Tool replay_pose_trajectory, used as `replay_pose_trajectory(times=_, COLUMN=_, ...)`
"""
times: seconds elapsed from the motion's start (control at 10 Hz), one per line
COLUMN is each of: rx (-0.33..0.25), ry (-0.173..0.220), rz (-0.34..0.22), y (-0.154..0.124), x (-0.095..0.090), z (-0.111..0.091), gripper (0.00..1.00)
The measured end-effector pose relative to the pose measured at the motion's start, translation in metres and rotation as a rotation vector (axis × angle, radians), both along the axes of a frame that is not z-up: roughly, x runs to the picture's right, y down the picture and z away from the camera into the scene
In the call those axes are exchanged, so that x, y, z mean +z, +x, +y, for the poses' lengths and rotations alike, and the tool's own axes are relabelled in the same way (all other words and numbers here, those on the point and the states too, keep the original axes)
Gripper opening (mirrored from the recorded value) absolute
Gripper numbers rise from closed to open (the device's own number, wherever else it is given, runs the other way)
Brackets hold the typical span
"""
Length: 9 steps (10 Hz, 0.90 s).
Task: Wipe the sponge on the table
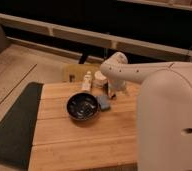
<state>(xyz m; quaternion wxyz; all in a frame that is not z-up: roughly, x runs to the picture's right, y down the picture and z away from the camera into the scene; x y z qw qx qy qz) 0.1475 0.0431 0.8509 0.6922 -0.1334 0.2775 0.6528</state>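
Your white arm (151,71) reaches in from the bulky body (169,125) at 4 o'clock toward centre. It bends at the wrist (114,67), and your end effector (112,93) points down toward 6 o'clock, just right of centre.

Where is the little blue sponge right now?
The sponge lies on the wooden table, beside the dark bowl, on its right in the camera view. The end effector hangs just behind it.
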Motion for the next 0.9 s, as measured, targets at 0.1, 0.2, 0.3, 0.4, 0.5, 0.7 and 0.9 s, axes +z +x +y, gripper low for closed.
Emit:
replay_pose_trajectory(times=0.1, rx=-0.005, ry=-0.011, rz=-0.033, y=-0.005, x=0.018, z=0.003, gripper=0.65)
replay_pose_trajectory(times=0.2, rx=-0.011, ry=-0.007, rz=-0.058, y=-0.009, x=0.027, z=0.002, gripper=0.65)
replay_pose_trajectory(times=0.3, rx=-0.02, ry=0.004, rz=-0.095, y=-0.014, x=0.037, z=-0.001, gripper=0.65)
replay_pose_trajectory(times=0.4, rx=-0.032, ry=0.016, rz=-0.145, y=-0.022, x=0.05, z=-0.007, gripper=0.65)
replay_pose_trajectory(times=0.5, rx=-0.039, ry=0.018, rz=-0.184, y=-0.03, x=0.059, z=-0.008, gripper=0.65)
replay_pose_trajectory(times=0.7, rx=-0.034, ry=0.004, rz=-0.232, y=-0.039, x=0.068, z=-0.003, gripper=0.65)
replay_pose_trajectory(times=0.9, rx=-0.017, ry=-0.008, rz=-0.271, y=-0.048, x=0.071, z=0.004, gripper=0.65)
